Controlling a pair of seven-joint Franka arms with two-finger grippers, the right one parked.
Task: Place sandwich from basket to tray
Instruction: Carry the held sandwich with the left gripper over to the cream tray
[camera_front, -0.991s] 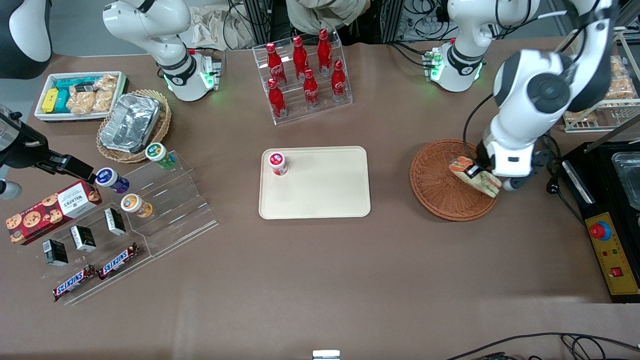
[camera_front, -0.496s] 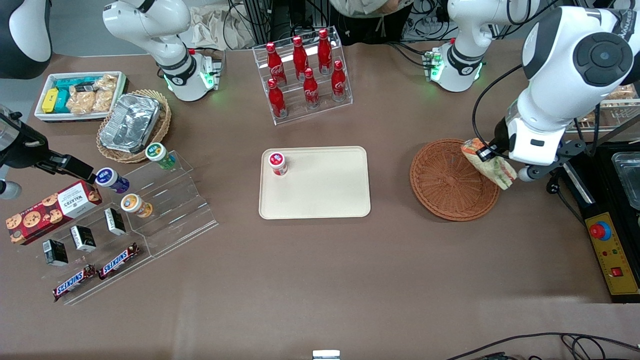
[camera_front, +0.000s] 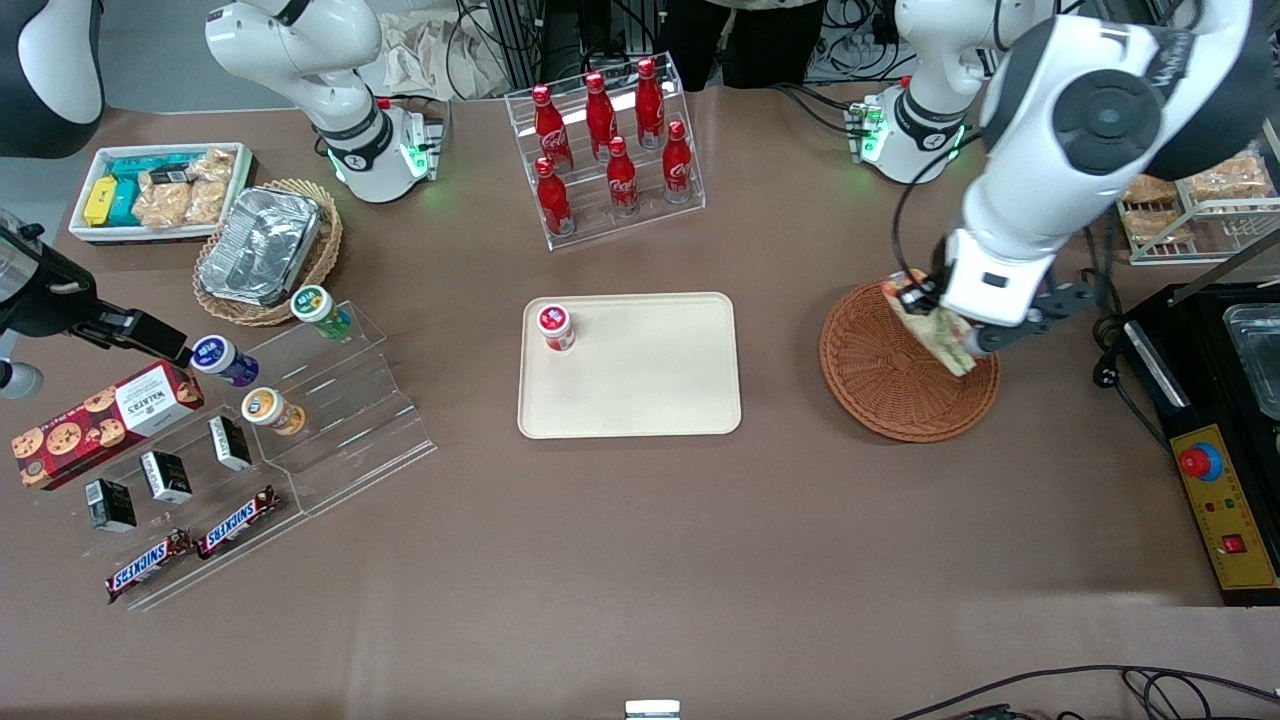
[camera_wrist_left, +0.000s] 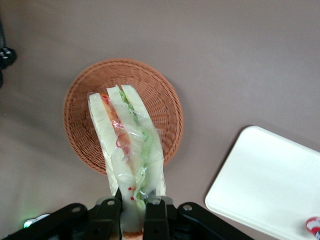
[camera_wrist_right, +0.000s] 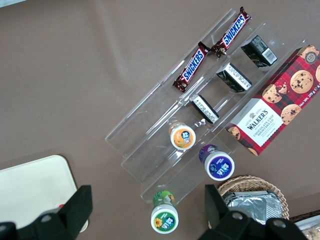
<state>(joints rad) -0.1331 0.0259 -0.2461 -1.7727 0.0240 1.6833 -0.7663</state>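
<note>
At center right of the front view, the gripper (camera_front: 938, 322) is closed on the sandwich (camera_front: 930, 325) and holds it, apparently lifted, above the basket (camera_front: 880, 385). The tray (camera_front: 640, 390) is at center.

The working arm had glossy white shells with dark grey round joint caps and a black cable at the wrist. Its gripper (camera_wrist_left: 132, 212) was black; the base apparently glowed green.
</note>
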